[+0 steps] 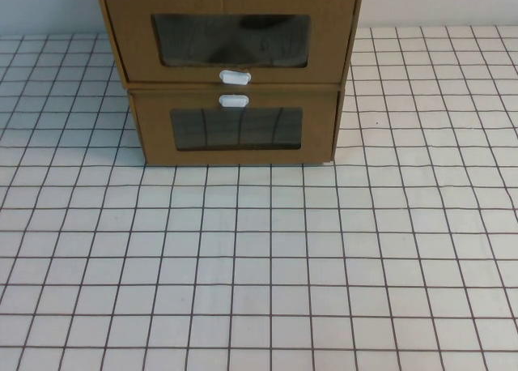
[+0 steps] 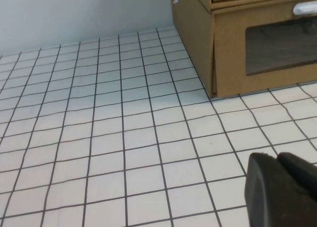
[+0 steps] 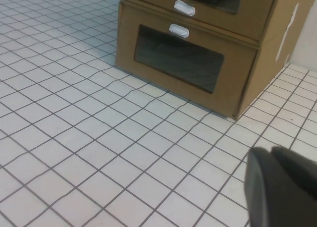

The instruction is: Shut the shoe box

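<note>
My left gripper (image 2: 277, 187) and right gripper (image 3: 280, 182) hover well above the table (finger state: cannot tell); I'd push the shoe box (image 1: 231, 39) front squarely.

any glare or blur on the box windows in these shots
High view: the shoe box window looks dark with faint grid reflections, no hard glare; the lower drawer window mirrors the tile lines. Left wrist view: the left gripper is a dark out-of-focus blob at the frame edge. Right wrist view: the right gripper blurs likewise; the windows stay dark.
</note>
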Tool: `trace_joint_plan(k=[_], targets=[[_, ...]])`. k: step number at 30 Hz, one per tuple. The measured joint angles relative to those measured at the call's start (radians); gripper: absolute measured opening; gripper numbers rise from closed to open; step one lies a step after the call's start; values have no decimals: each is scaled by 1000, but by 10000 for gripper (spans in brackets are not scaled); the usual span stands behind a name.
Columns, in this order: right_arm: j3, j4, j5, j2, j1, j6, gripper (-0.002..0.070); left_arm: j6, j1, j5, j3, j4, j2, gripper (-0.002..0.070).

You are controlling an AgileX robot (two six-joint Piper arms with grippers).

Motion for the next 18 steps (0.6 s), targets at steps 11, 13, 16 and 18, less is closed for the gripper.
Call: trace_joint_plan(k=[11,13,16,18], targets=[[0,0,24,0,0,0,-15,-4,0,-28,208,10,-103,-2],[0,0,24,0,0,0,-15,-4,0,-28,208,10,-105,-2],[0,0,24,0,0,0,-15,-4,0,-28,208,10,-105,-2],[0,2,24,0,0,0,-15,-4,0,-28,208,10,-105,-2]])
